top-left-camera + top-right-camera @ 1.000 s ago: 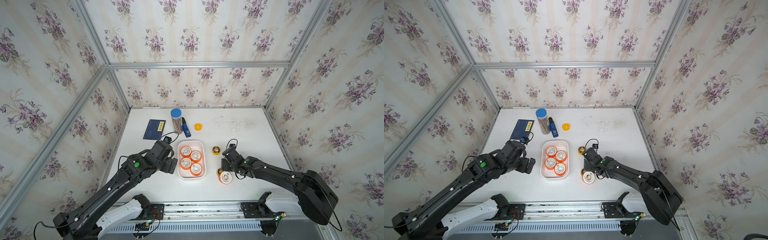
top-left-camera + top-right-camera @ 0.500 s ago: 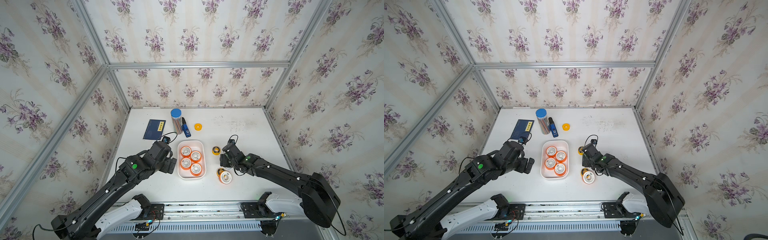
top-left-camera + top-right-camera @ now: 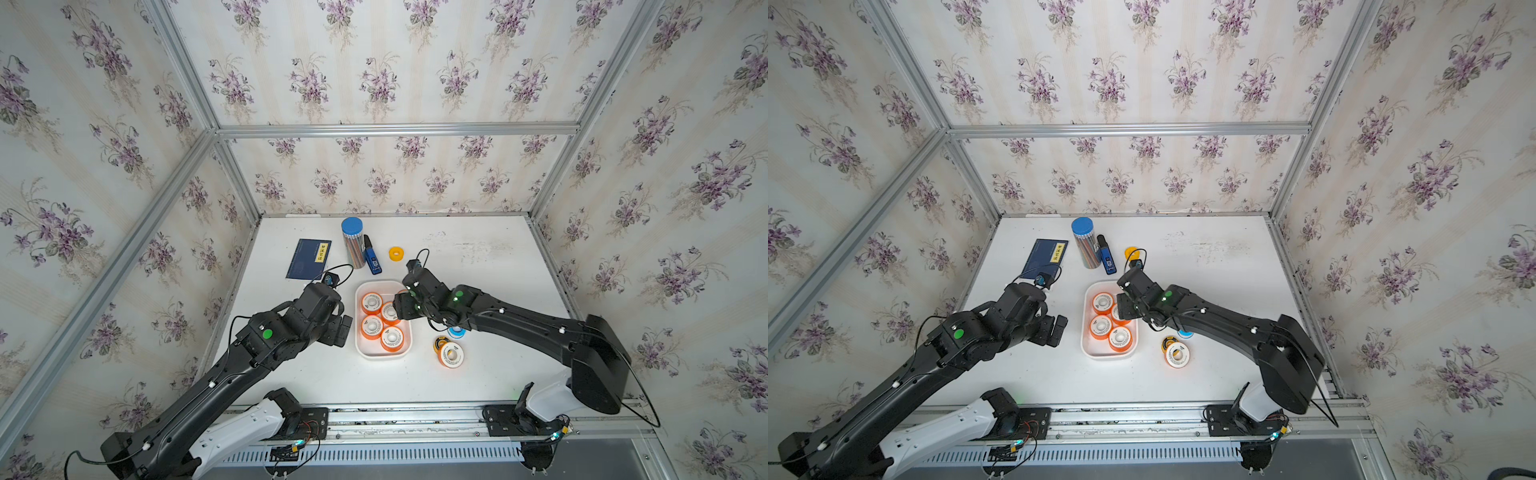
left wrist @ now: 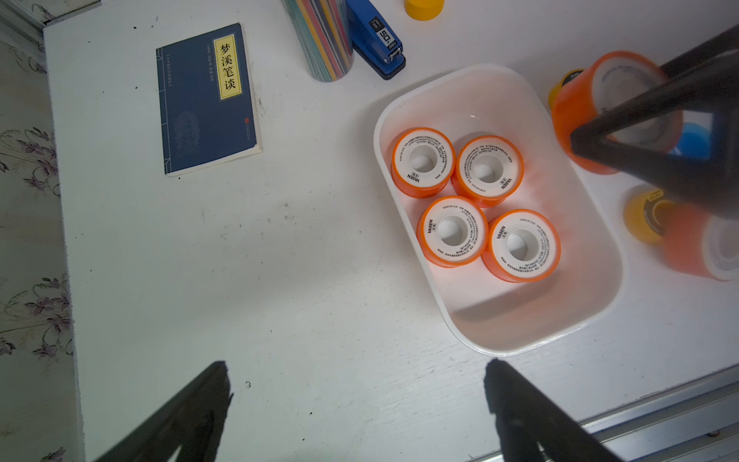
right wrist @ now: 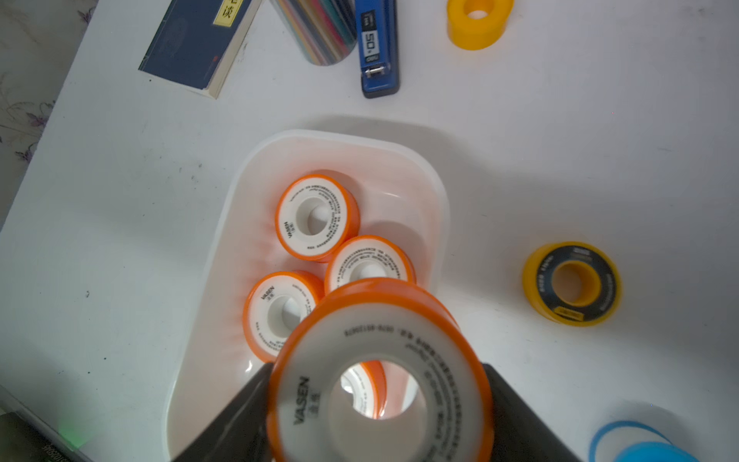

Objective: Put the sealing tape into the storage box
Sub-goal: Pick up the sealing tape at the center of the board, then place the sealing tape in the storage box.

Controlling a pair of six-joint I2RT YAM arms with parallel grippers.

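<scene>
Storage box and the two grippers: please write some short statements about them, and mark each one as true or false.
1. The storage box holds four orange spools. True.
2. The right gripper is empty. False: it is shut on a fifth orange spool.
3. The left gripper is open and holds nothing. True.
4. The blue spool lies inside the box. False: it lies on the table, outside the box.

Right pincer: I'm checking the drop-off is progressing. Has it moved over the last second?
Yes. In a top view the right pincer, shut on an orange-rimmed white tape spool, has shifted from beside the shallow white storage box to over its rim.
</scene>
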